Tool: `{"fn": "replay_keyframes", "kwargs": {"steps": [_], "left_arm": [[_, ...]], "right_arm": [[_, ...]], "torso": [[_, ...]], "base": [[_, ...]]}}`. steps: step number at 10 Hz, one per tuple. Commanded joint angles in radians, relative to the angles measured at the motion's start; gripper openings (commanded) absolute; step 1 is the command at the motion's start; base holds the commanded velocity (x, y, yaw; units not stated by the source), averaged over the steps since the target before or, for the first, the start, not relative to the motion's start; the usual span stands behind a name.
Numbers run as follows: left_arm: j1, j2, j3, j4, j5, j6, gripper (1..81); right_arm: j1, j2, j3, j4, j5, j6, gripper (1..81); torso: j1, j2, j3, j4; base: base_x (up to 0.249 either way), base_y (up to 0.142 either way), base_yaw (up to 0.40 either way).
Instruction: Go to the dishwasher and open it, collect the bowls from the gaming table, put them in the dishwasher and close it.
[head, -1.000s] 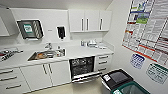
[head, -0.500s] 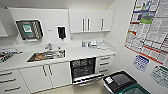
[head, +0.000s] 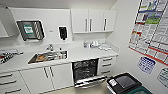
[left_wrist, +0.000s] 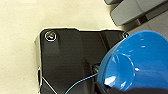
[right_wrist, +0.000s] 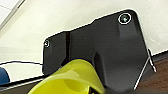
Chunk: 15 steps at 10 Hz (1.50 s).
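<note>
I face a white kitchenette, where the dishwasher (head: 85, 70) sits under the bench (head: 82, 53), between white cabinet doors and a stack of drawers (head: 107, 65). Its door (head: 90, 81) is dropped open, showing the dark inside with wire racks. A steel sink (head: 48, 56) is set into the bench away from it. A dark-lidded bin (head: 123, 83) stands on the floor just beside the open door. At my left wrist, a blue bowl (left_wrist: 136, 61) sits tilted right at my left tool, hollow side showing; I cannot tell how far that tool is open. At my right wrist a yellow-green cup (right_wrist: 71, 78) sits close at my right tool, whose opening I likewise cannot make out.
</note>
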Motion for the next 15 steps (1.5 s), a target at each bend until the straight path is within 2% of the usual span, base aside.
{"fn": "replay_keyframes", "kwargs": {"steps": [1, 5, 15], "left_arm": [[-0.031, -0.019, 0.005, 0.005, 0.027, -0.003, 1.0], [-0.031, -0.022, 0.005, 0.007, 0.027, -0.003, 1.0], [-0.031, -0.016, 0.005, 0.007, 0.027, -0.001, 1.0]], "right_arm": [[0.038, -0.014, 0.009, -0.012, -0.032, -0.003, 1.0], [0.042, -0.007, 0.009, -0.012, -0.034, -0.003, 1.0], [0.037, -0.003, -0.008, -0.012, -0.032, -0.001, 1.0]], "torso": [[0.000, 0.000, 0.000, 0.000], [0.000, 0.000, 0.000, 0.000], [0.000, 0.000, 0.000, 0.000]], "base": [[0.085, 0.083, 0.000], [0.088, 0.074, 0.000], [0.113, 0.000, 0.000]]}}
